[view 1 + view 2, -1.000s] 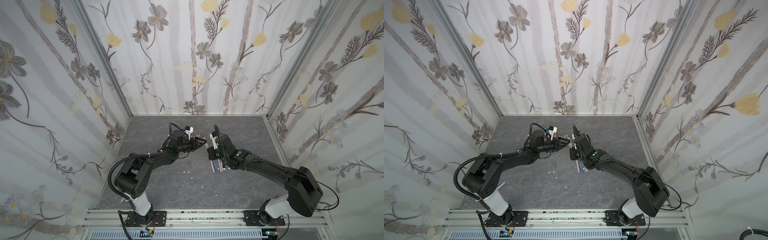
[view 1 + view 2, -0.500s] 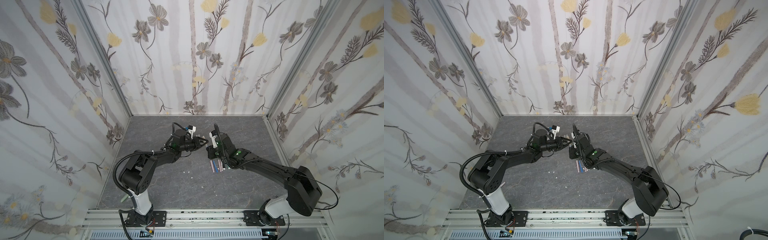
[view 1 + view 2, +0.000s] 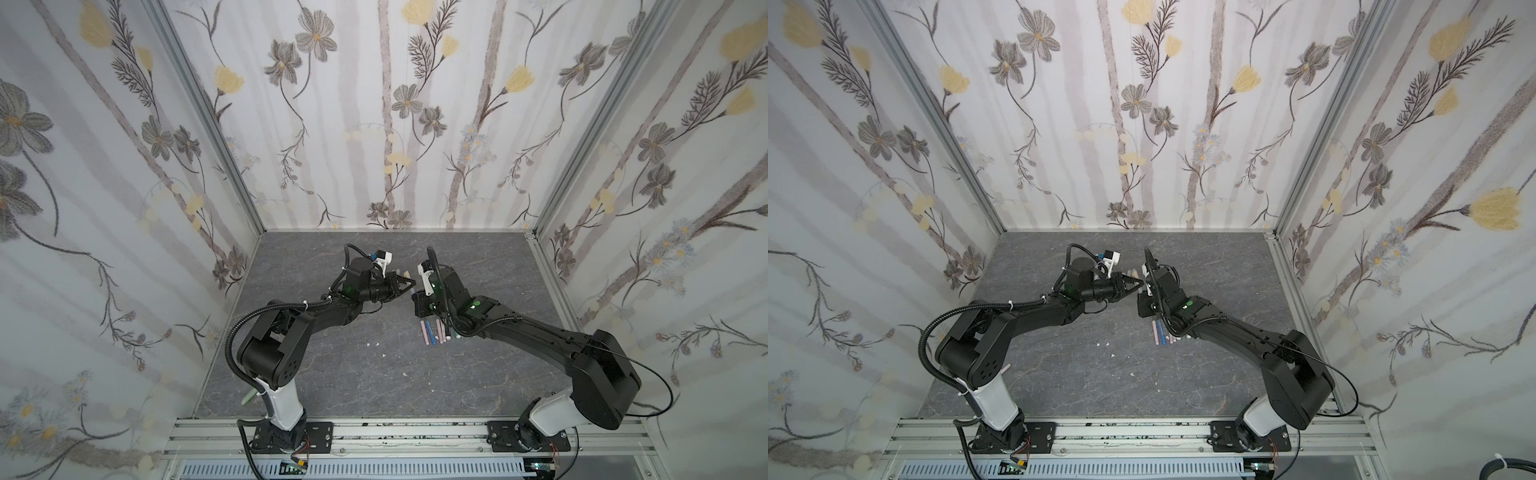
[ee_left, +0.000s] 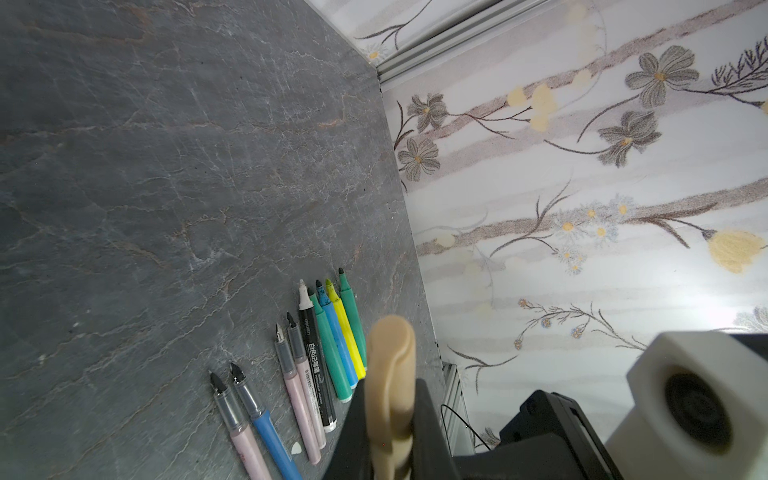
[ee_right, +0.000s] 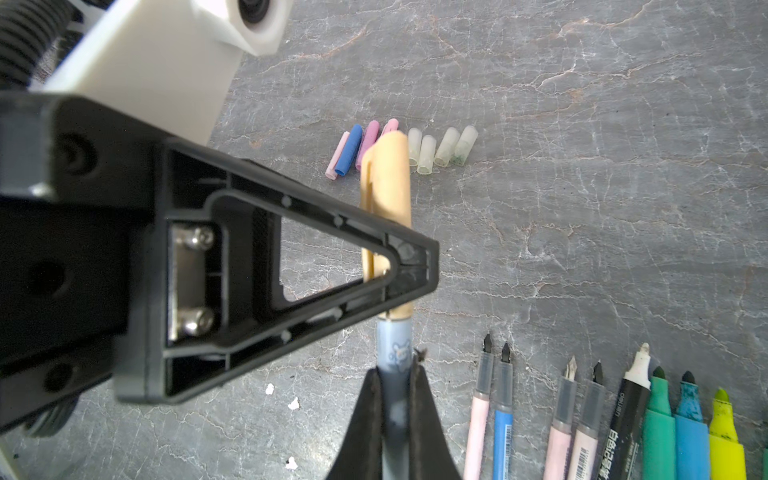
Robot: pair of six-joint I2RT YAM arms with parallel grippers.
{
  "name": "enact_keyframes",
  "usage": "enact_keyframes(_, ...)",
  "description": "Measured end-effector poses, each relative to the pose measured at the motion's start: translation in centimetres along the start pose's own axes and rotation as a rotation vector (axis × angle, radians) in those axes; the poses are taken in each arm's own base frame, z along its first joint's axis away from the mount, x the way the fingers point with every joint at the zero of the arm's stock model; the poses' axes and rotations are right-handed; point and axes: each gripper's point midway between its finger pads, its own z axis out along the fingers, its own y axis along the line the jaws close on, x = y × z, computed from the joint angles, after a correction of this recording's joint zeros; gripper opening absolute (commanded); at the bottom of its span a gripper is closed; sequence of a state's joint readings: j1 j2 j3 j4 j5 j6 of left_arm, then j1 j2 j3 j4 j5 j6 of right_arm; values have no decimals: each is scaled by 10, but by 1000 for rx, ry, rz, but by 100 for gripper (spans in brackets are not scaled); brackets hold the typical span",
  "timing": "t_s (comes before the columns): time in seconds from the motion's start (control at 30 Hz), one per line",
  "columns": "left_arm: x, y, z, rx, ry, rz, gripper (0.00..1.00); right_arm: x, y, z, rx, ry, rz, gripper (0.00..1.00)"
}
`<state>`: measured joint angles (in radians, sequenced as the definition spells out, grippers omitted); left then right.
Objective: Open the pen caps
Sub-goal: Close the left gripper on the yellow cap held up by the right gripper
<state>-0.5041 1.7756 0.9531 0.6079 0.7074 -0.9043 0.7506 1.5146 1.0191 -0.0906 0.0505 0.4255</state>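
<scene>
**A:** Cap-pulling step here. The right gripper (image 5: 395, 386) is clamped on the grey-blue pen (image 5: 394, 345), held mid-scene above the table (image 5: 582, 166).

**B:** And the left gripper (image 5: 409, 270) is closed tight on its tan cap (image 5: 388, 174), just beside the right's tips.

**A:** I'd say the next move calls for a straight pull along the barrel, with both grips firm.

**B:** The uncapped pens (image 5: 623, 415) lie in a row just near of the right gripper. The loose caps (image 5: 426, 153) are bunched on the table.

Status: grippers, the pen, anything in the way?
Left gripper shut on tan cap. Right gripper shut on grey-blue pen; cap not yet off. Loose caps and nine uncapped pens on the table below, not in the way.
</scene>
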Motion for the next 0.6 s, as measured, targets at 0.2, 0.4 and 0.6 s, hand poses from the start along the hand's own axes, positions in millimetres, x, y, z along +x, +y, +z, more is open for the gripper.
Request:
enact_keyframes(0.2,-1,0,-2,-21,-5,18,3,3,0,8,3,14,-1,22)
enact_keyframes(0.4,-1,2,-3,-37,-4,23,2,3,3,15,-5,25,-2,12)
enact_keyframes(0.6,-2,3,-3,-47,-4,40,2,2,3,15,-6,30,-9,0)
